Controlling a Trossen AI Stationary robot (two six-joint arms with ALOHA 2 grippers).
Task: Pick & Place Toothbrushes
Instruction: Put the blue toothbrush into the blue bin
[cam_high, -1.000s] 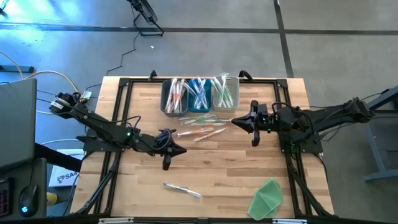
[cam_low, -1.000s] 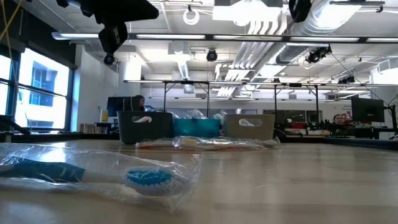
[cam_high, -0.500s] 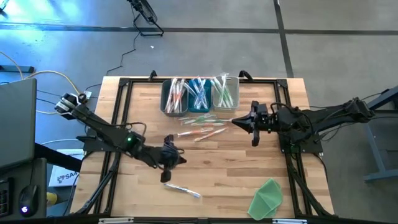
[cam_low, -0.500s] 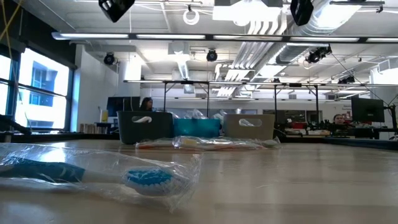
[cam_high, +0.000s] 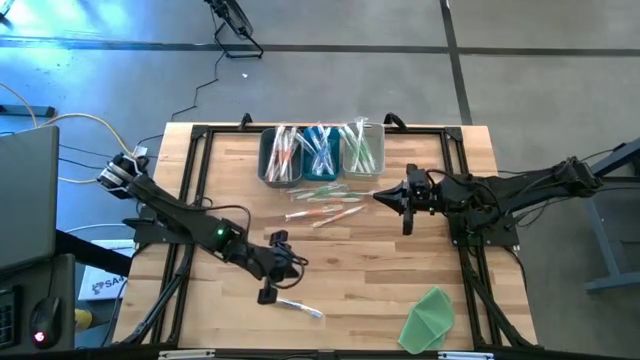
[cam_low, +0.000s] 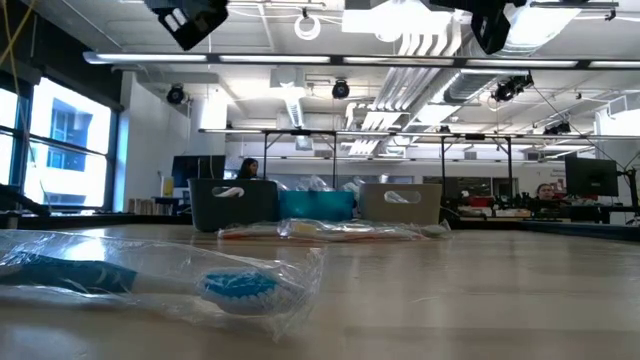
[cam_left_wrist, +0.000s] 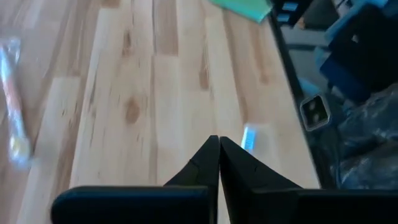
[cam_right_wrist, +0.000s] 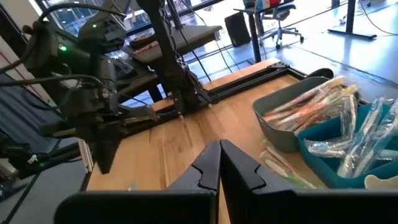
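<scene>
Three bins stand side by side at the far edge, a grey bin (cam_high: 280, 155), a teal bin (cam_high: 320, 155) and a pale bin (cam_high: 362, 150), all full of wrapped toothbrushes. Several loose toothbrushes (cam_high: 325, 205) lie flat on the wood in front of them. One wrapped blue toothbrush (cam_high: 293, 305) lies alone near the near edge, close up in the low view (cam_low: 150, 280). My left gripper (cam_high: 298, 263) hovers shut above and just beyond it; the brush head (cam_left_wrist: 249, 137) shows beside my fingers. My right gripper (cam_high: 376, 195) hangs shut right of the loose toothbrushes.
A green cloth-like sheet (cam_high: 430, 318) lies at the near right corner. Black frame rails (cam_high: 195, 180) run along the table's left and right sides. Bare wood (cam_high: 380, 270) lies between the loose toothbrushes and the near edge. People show in the room beyond.
My left gripper has travelled toward the near edge and slightly right, ending close over the lone wrapped blue toothbrush, fingers staying shut. In the low view it has shifted up, further out of the picture. The toothbrushes have kept their places.
</scene>
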